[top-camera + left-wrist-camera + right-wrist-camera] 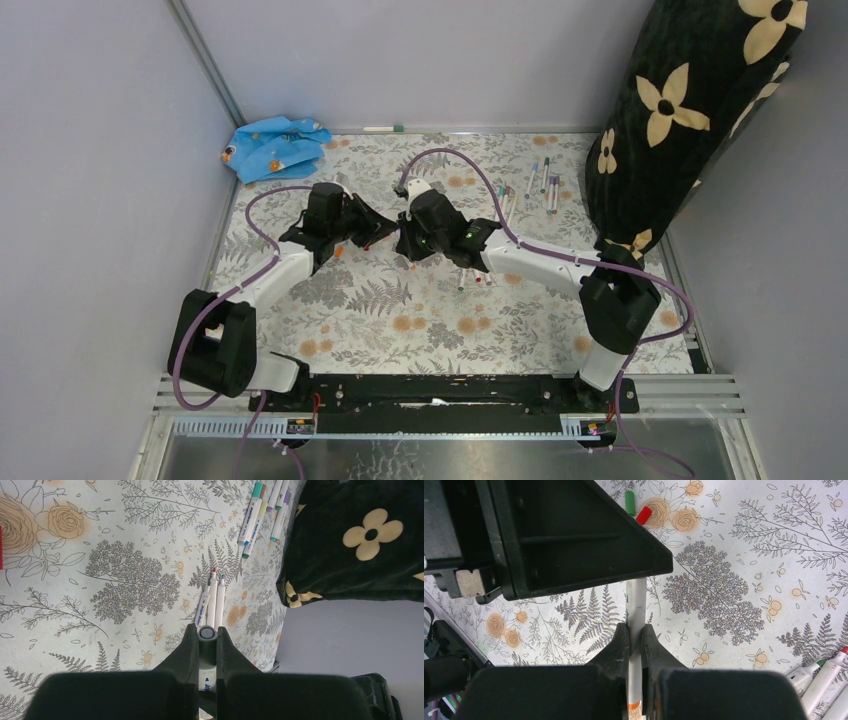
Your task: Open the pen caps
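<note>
At mid tabletop (440, 330) | left hand (207, 630) pinched tight on grey cap (207, 633) end of one pen (636, 600) | right hand (635, 632) clamped round same pen, white barrel | green cap (629, 502) and red cap (643, 514) lie loose, just beside each other

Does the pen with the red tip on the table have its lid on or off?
Off at that end: the pen shows its pointed red tip bare, no cap over it.
</note>
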`<state>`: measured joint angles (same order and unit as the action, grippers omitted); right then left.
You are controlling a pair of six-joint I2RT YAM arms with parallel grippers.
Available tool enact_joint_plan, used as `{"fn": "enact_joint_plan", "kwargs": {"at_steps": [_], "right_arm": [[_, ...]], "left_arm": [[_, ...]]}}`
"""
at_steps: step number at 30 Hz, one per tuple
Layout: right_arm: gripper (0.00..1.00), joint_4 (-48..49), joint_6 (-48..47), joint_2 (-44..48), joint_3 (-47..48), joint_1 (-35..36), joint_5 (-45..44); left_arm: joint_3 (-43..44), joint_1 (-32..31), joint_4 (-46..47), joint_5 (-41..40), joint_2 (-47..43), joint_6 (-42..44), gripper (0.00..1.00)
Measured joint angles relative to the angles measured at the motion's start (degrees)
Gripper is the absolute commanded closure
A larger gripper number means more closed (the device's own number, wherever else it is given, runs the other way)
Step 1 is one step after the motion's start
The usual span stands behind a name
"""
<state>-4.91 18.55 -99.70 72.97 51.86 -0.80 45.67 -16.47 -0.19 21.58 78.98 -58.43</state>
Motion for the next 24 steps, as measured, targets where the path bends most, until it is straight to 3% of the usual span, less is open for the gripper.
{"fn": "enact_joint_plan", "kwargs": {"at_steps": [10,17,24], "right_arm": [[1.0,4.2,0.8,1.1,-3.5,-0.2,0.4],[1.0,16.1,4.1,5.8,-14.8,-1.1,0.2],[1.0,22.0,6.2,7.1,-20.5,-1.3,-0.6]], "left_arm": [[1.5,0.3,-1.0,-0.4,1.4,1.4,1.0],[2.8,1.6,0.7,6.6,6.3,-2.6,1.0],[3.3,1.9,1.5,10.3,10.5,-5.9,1.0]]}}
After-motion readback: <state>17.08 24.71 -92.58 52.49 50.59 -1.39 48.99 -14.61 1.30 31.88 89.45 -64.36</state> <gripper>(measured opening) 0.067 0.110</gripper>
